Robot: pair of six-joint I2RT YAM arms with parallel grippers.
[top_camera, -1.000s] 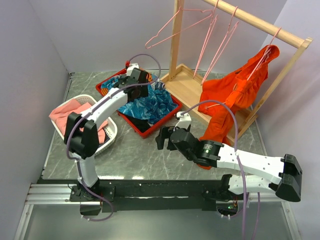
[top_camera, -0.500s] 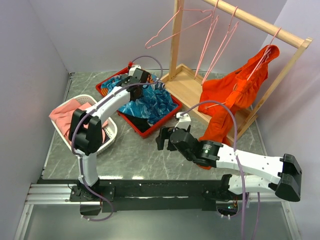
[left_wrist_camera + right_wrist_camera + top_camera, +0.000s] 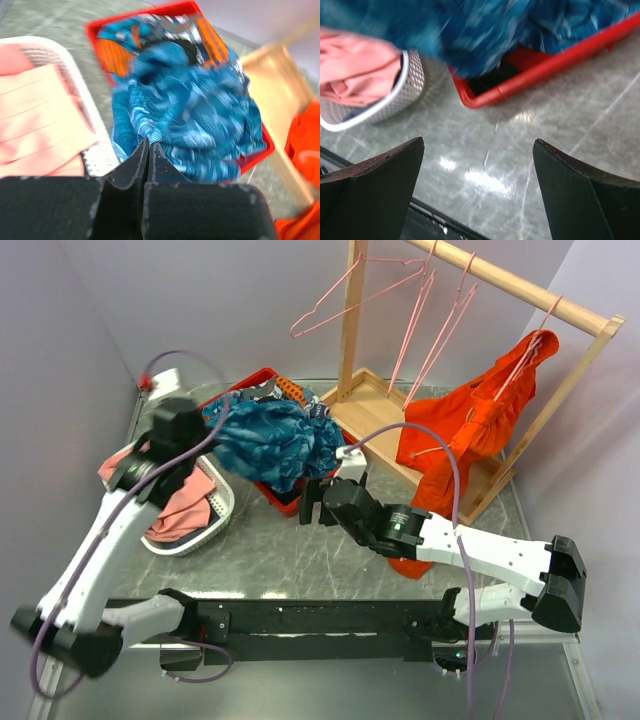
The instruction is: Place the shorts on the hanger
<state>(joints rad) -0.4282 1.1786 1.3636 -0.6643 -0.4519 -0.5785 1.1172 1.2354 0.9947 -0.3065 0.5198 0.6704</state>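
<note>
The teal-blue printed shorts (image 3: 275, 440) hang in a bunch over the red tray (image 3: 283, 502), lifted by one pinched fold. My left gripper (image 3: 215, 428) is shut on that fold, and the left wrist view shows its tips (image 3: 149, 145) pressed together on the shorts (image 3: 200, 105). My right gripper (image 3: 310, 502) hovers low over the table by the tray's near corner, open and holding nothing (image 3: 477, 142), with the shorts (image 3: 470, 30) just ahead. Empty pink hangers (image 3: 352, 295) (image 3: 455, 315) hang on the wooden rail (image 3: 520, 285) at the back right.
An orange garment (image 3: 470, 430) hangs from another pink hanger at the rail's right end. A white basket (image 3: 215, 505) with pink cloth (image 3: 185, 500) sits left of the tray. An orange-and-blue cloth (image 3: 210, 45) lies in the tray. The rack's wooden base (image 3: 375, 420) lies to the right of it.
My left gripper shut on the shorts, then the arm swung up and back to the left, pulling them out of the tray. The right gripper edged closer to the tray.
</note>
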